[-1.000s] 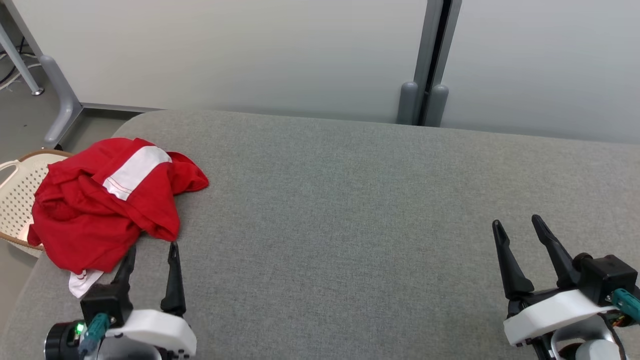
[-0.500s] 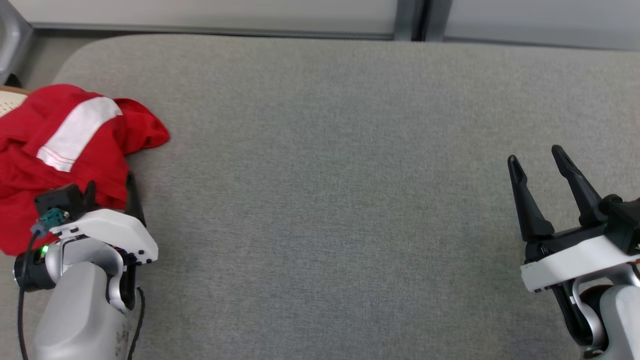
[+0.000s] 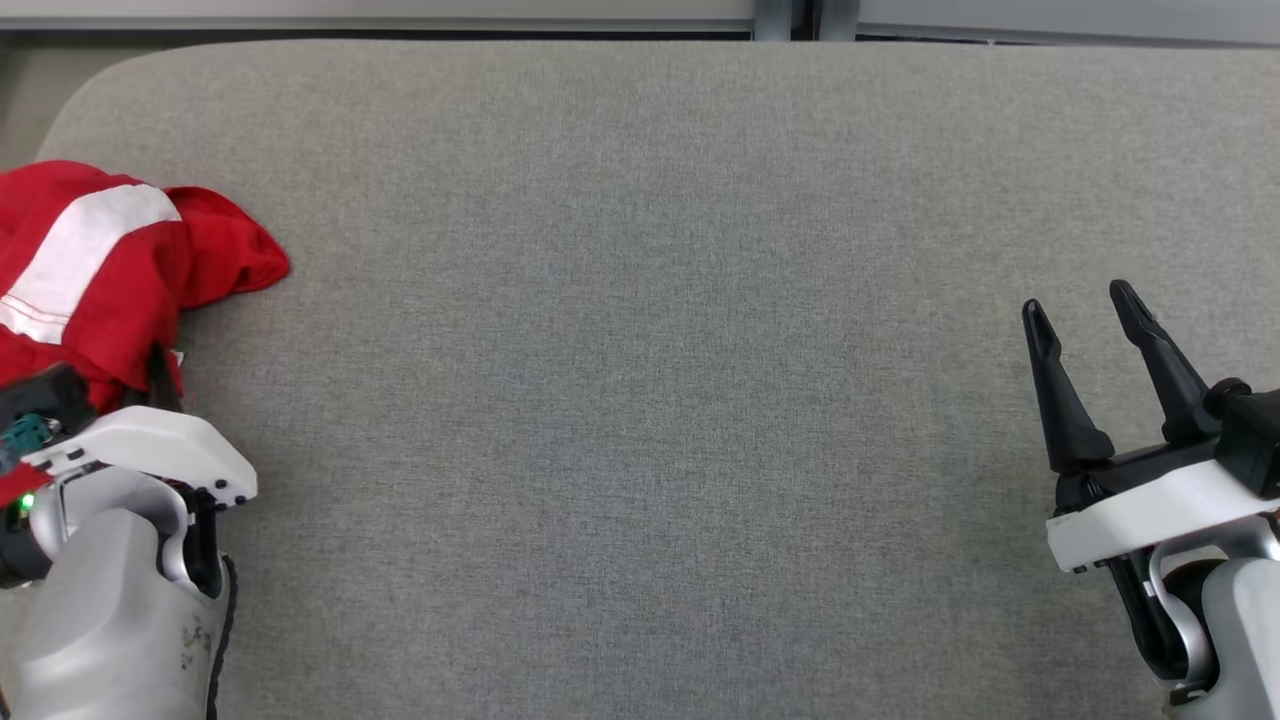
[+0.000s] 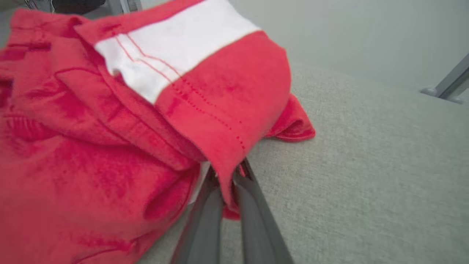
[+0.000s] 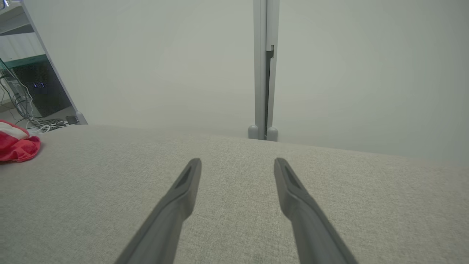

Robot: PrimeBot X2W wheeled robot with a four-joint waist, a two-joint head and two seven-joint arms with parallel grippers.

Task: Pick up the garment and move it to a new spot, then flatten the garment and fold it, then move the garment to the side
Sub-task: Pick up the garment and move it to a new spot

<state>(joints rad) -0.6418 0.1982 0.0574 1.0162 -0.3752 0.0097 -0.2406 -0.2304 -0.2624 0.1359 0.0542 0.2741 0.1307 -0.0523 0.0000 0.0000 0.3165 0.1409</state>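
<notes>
The garment (image 3: 90,260) is a crumpled red piece with a white band, lying at the far left of the grey padded table (image 3: 640,350). In the left wrist view the garment (image 4: 110,121) bulges up close, and my left gripper (image 4: 227,176) is shut on a red fold at its lower edge, the two fingers pressed together with cloth pinched between them. In the head view the left gripper (image 3: 160,375) sits at the garment's near edge, its tips hidden by cloth. My right gripper (image 3: 1085,320) hovers open at the right side of the table, far from the garment (image 5: 16,145).
The table's far edge runs along grey partition panels with a post (image 5: 264,73) between them. A dark shelf unit with cables (image 5: 33,91) stands beyond the table's left end. Bare grey fabric lies between the two grippers.
The head camera has tilted further down, shifting the whole picture. My left gripper has reached into the garment's near edge and gone from open to shut on a fold. The right gripper stays open.
</notes>
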